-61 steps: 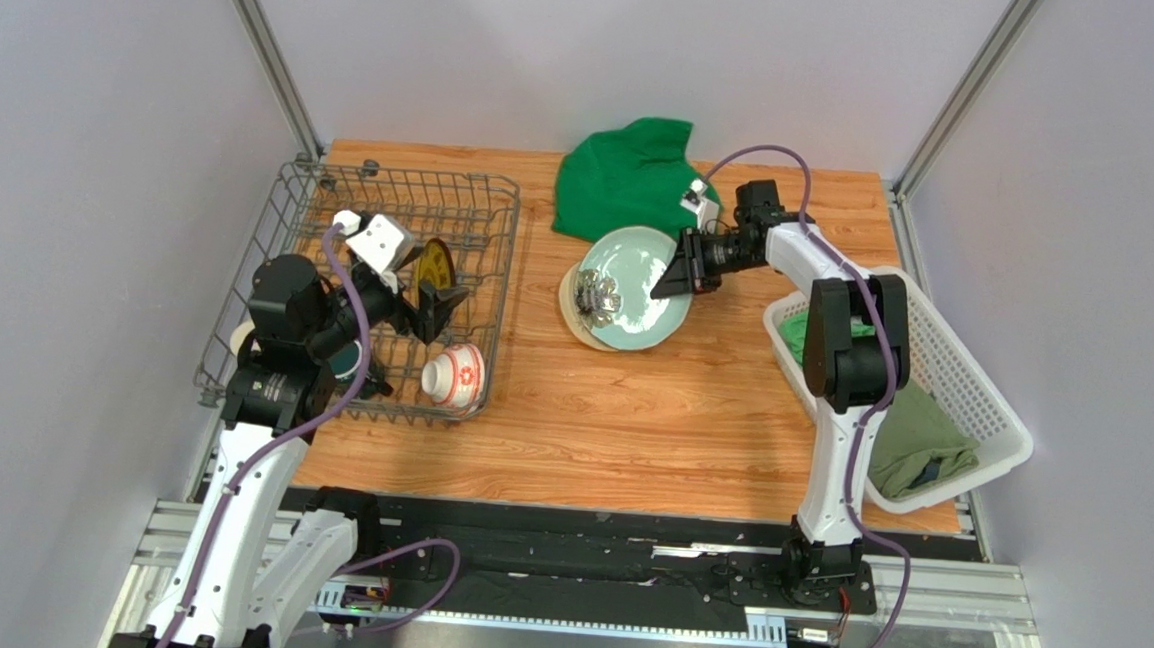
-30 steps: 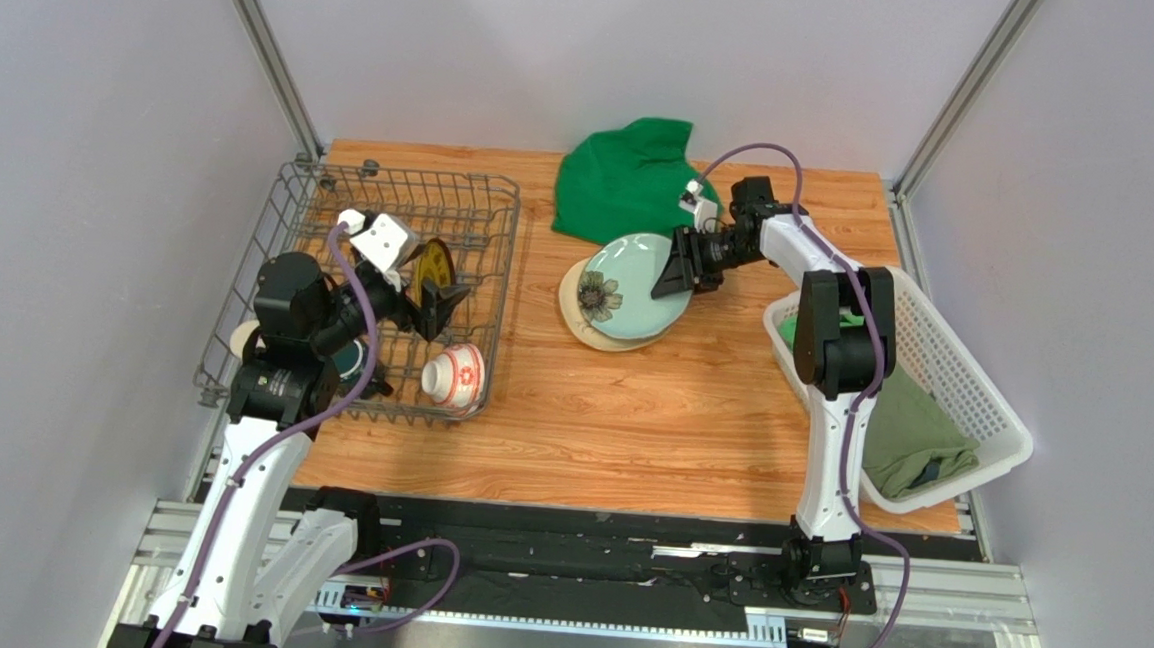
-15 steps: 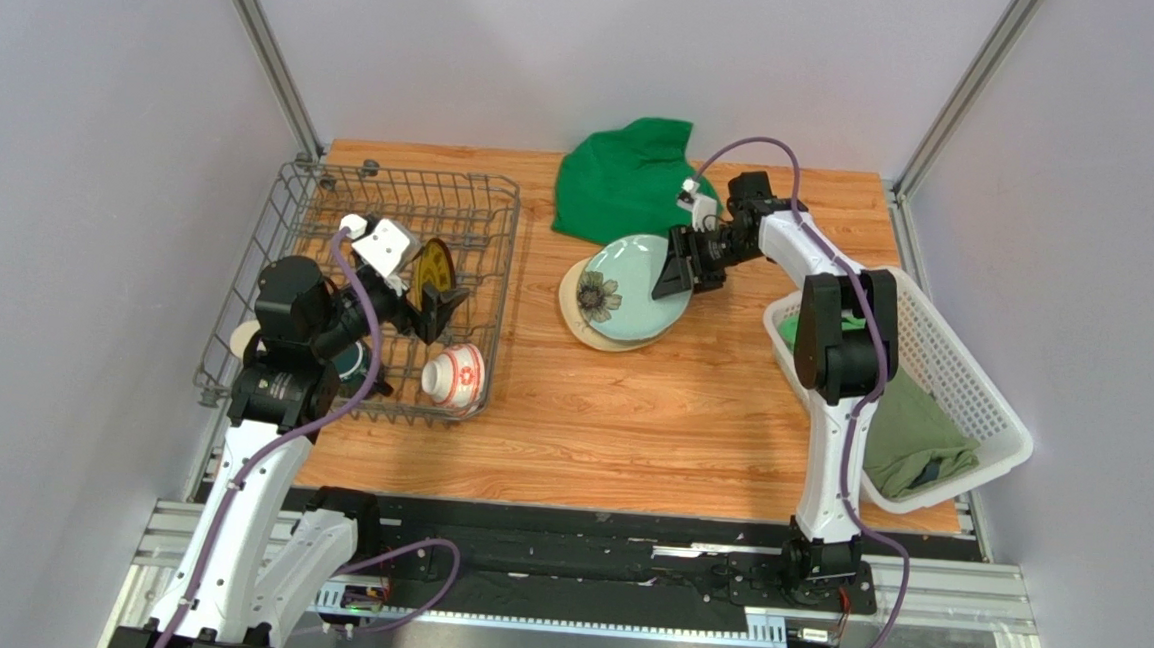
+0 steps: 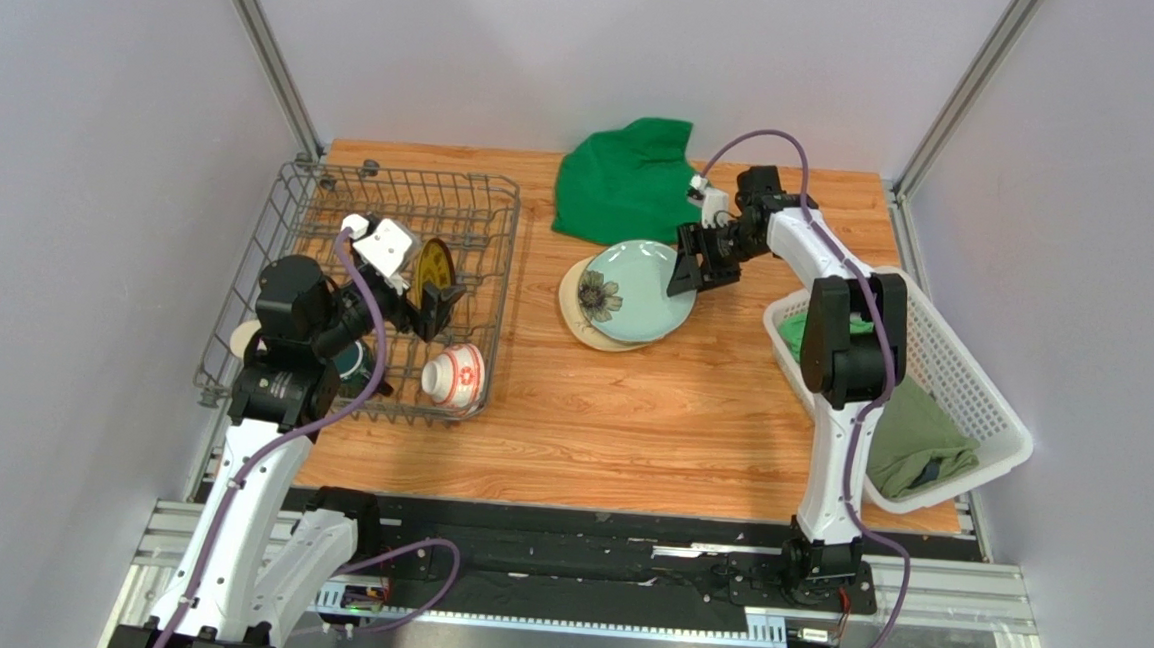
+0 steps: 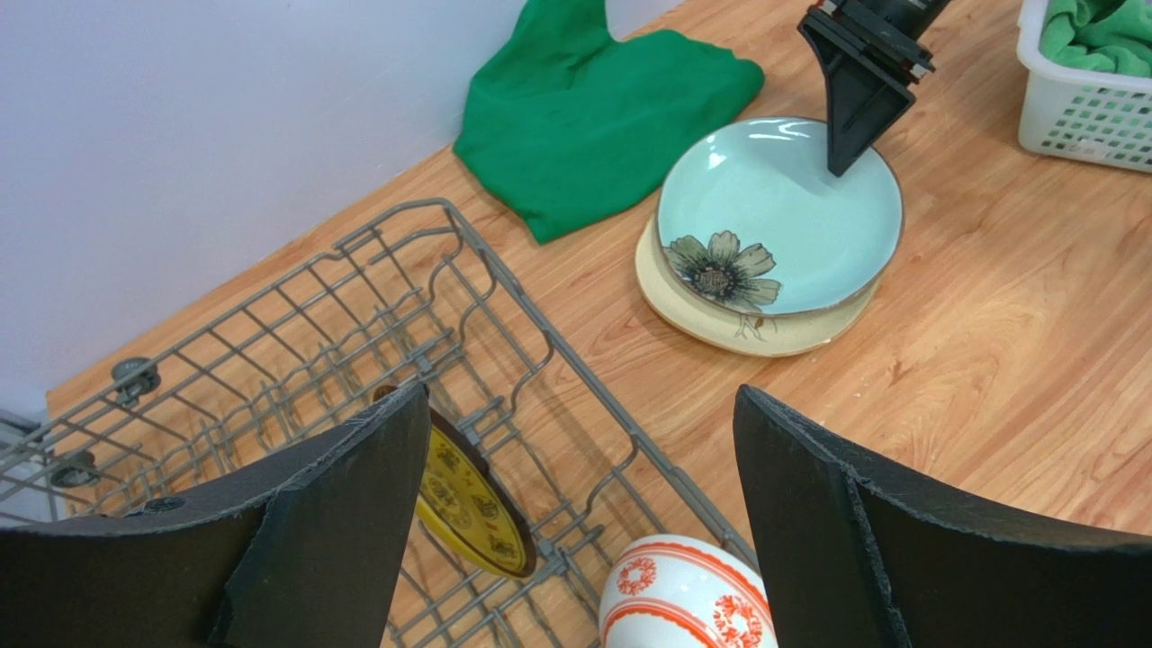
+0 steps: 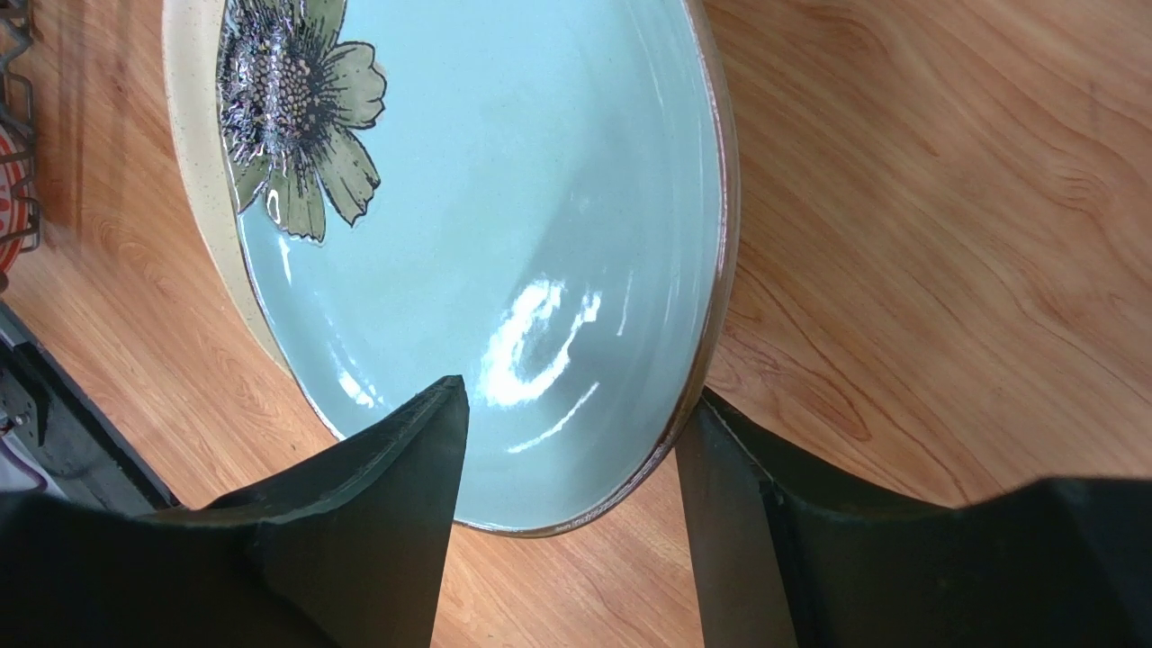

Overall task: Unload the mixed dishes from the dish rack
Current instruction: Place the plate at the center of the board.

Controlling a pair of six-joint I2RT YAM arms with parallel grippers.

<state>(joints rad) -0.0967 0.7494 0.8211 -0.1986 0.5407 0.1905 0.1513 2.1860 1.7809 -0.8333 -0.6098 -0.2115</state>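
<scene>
We see a robotics lab cell: grey panels (image 4: pixel 82 159) and aluminium posts (image 4: pixel 262 42) enclose a wooden table (image 4: pixel 653 419), and the left arm (image 4: pixel 234 499) and right arm (image 4: pixel 831 460) are bolted to a near-edge rail (image 4: pixel 958 596).

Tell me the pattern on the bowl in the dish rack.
The bowl is white with red floral medallions and red bands, clearest in the left wrist view.

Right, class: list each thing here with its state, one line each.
pale green plate: flat, stacked on the cream plate
cream plate: flat, underneath
small yellow patterned plate: upright in the dish rack
red-and-white bowl: tipped on its side in the rack
green cloth: crumpled beside the plates
left gripper: open, empty, above the rack
right gripper: open, straddling the pale green plate's rim
</scene>
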